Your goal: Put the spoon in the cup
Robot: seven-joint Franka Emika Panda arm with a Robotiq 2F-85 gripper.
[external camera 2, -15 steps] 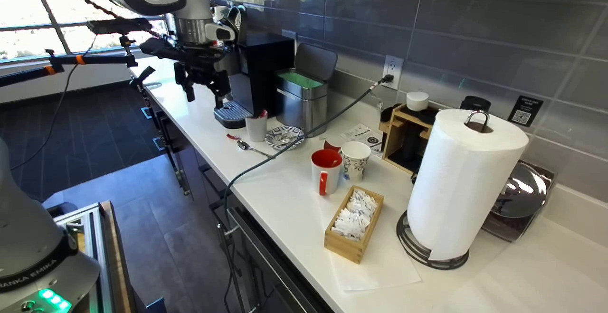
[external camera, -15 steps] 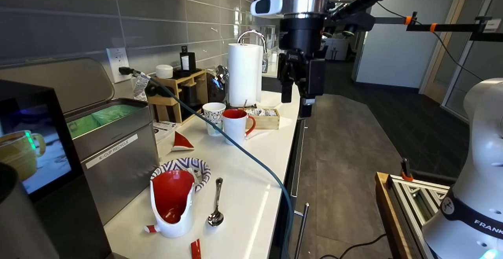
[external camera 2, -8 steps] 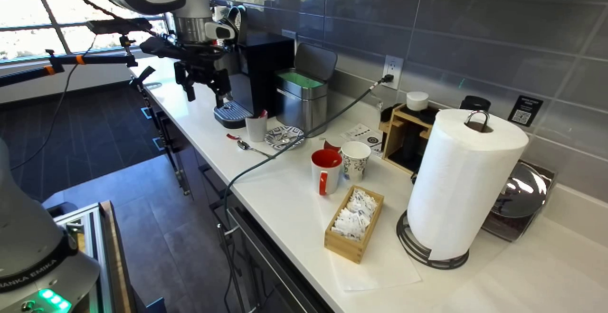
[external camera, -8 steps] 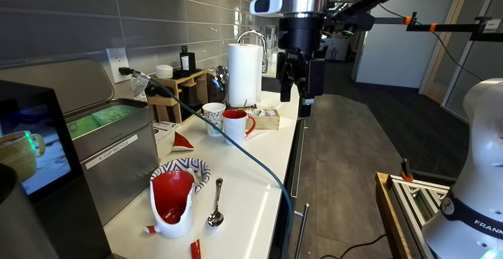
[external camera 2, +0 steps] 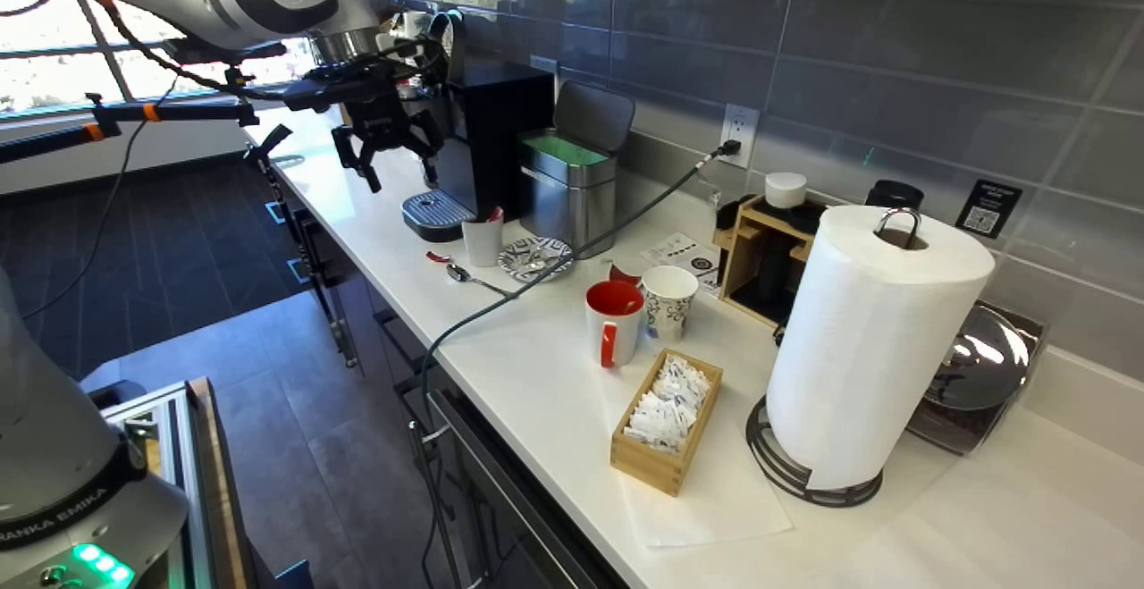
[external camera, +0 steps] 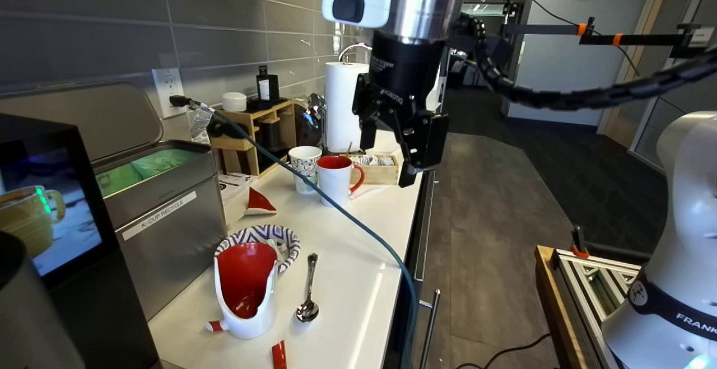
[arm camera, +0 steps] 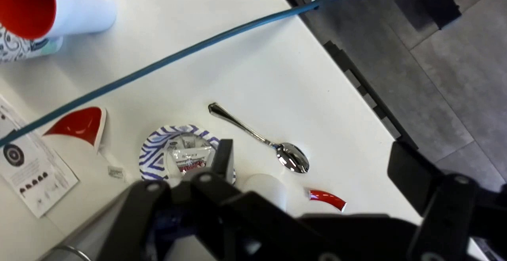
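Silver spoon (external camera: 309,289) on counter (external camera: 347,282), gripper (external camera: 388,156) spread overhead

In an exterior view I see it near a broken white mug (external camera: 246,285); the gripper's fingers hang well apart. In an exterior view, a whole mug (external camera 2: 627,337) stands by a paper cup (external camera 2: 668,305). In the wrist view, the spoon lies between the zigzag bowl (arm camera: 151,156) and the counter's edge.

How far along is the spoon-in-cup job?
Done: nothing I can see; the spoon lies on the counter, outside the mug, the broken mug and the paper cup.
In hand: nothing; the gripper hangs open and empty, above counter level.
Left: grasping, lifting and placing the spoon; which of the three is meant, I can't tell.
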